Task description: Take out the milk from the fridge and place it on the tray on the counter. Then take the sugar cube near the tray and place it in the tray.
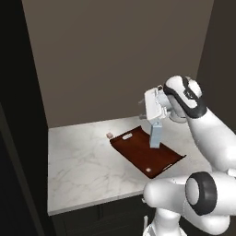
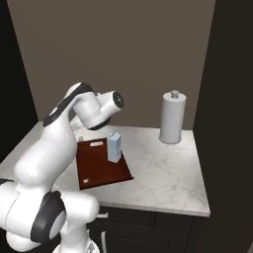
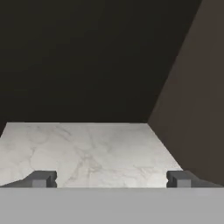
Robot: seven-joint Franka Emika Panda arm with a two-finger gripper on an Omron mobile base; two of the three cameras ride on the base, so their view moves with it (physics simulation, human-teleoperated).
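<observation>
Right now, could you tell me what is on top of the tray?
The milk stands upright on the tray. The tray bed under the carton is covered; the sugar cube sits off it, on the counter.

No readable text anywhere, honestly: the small pale blue-grey gabled carton (image 2: 114, 147) looks blank, no labels or numbers.

Tall grey-white cylinder with a knob (image 2: 172, 118) stands upright, well apart from the pincer, off to its right and nearer the back. Brown-grey back wall (image 2: 128, 54) rises behind the pincer. Dark side panel (image 2: 227, 99) stands just beyond the cylinder, farther right.
</observation>
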